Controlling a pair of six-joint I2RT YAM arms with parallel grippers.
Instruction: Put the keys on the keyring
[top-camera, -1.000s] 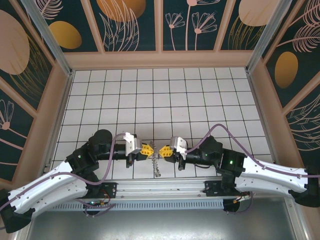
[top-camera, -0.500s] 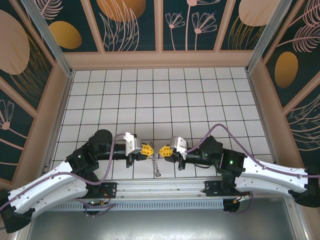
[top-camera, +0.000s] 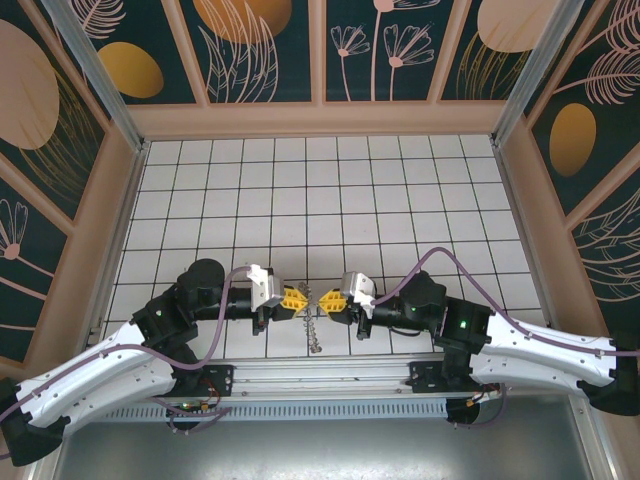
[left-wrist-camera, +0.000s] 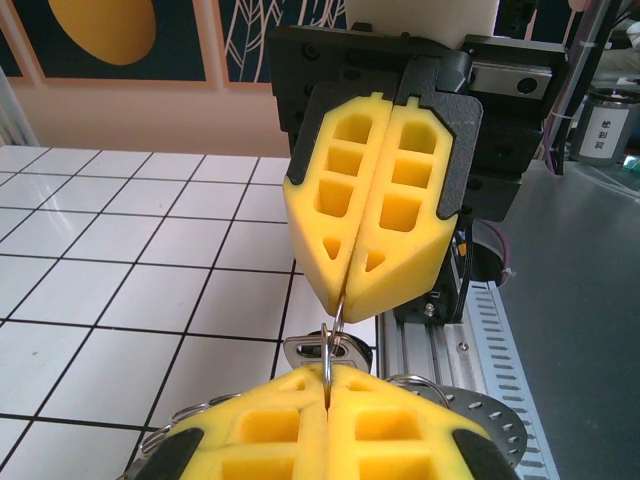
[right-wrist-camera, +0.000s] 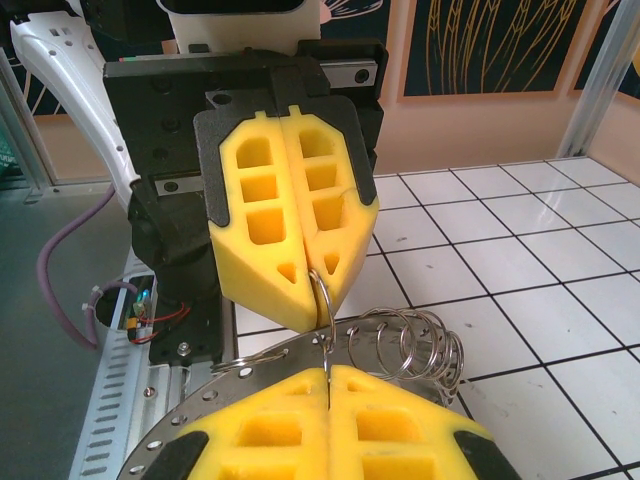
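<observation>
White tiled tabletop scene unchanged over the last second: left gripper and right gripper stay pinched, tip to tip, each on its own thin metal piece; the keyring dangles just below them (keys too small to identify). Both arms reach inward, wrists level; threading looks stalled.

1. A white tiled table top carries dark grid lines.
2. Peach wooden framing borders it on three sides.
3. Dark wall panels show pale leaf drawings and orange ovals.
4. A slotted metal strip lines the near edge.
</observation>
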